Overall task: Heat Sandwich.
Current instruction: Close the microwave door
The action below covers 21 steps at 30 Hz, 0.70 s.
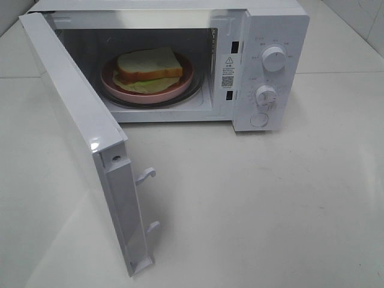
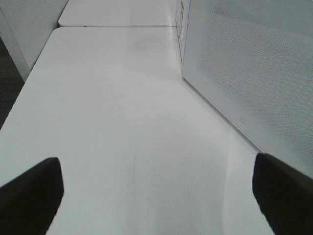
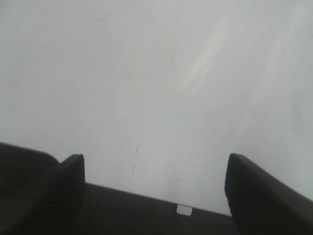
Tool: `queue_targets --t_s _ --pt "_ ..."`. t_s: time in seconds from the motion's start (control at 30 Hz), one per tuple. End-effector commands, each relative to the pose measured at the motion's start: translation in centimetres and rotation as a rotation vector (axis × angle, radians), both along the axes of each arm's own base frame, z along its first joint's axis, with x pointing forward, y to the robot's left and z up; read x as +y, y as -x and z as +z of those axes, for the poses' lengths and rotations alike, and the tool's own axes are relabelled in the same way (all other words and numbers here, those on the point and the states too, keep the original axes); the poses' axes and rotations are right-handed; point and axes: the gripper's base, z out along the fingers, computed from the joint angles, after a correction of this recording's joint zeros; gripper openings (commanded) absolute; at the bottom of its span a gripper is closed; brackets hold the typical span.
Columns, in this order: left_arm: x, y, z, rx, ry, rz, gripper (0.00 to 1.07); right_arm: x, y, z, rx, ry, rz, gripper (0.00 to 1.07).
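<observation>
The sandwich (image 1: 148, 67), white bread with green lettuce under it, lies on a round pink plate (image 1: 186, 77) inside the open white microwave (image 1: 270, 36) in the exterior high view. The microwave door (image 1: 78, 120) stands swung wide open toward the front left. Neither gripper shows in the exterior high view. In the left wrist view my left gripper (image 2: 156, 196) is open and empty over the white table, beside the door's perforated panel (image 2: 244, 68). In the right wrist view my right gripper (image 3: 154, 191) is open and empty above bare white table.
Two white dials (image 1: 274, 58) and a round button sit on the microwave's right panel. Door latch hooks (image 1: 146, 175) stick out from the door's edge. The white table (image 1: 270, 210) stretches in front and to the right. A table edge shows in the left wrist view (image 2: 29, 73).
</observation>
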Motion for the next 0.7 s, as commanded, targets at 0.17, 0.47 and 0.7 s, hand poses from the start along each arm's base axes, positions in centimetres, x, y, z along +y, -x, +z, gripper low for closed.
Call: queue_targets --t_s 0.17,0.47,0.7 --pt "0.0 0.3 0.1 -0.031 0.005 0.006 1.01 -0.3 2.4 0.4 -0.225 -0.080 -0.082 0.76" --pt "0.0 0.3 0.1 -0.031 0.005 0.006 1.01 0.0 3.3 -0.6 -0.306 -0.128 -0.130 0.76" --pt "0.0 0.3 0.1 -0.031 0.005 0.006 1.01 0.0 3.3 -0.6 -0.306 -0.128 -0.130 0.76"
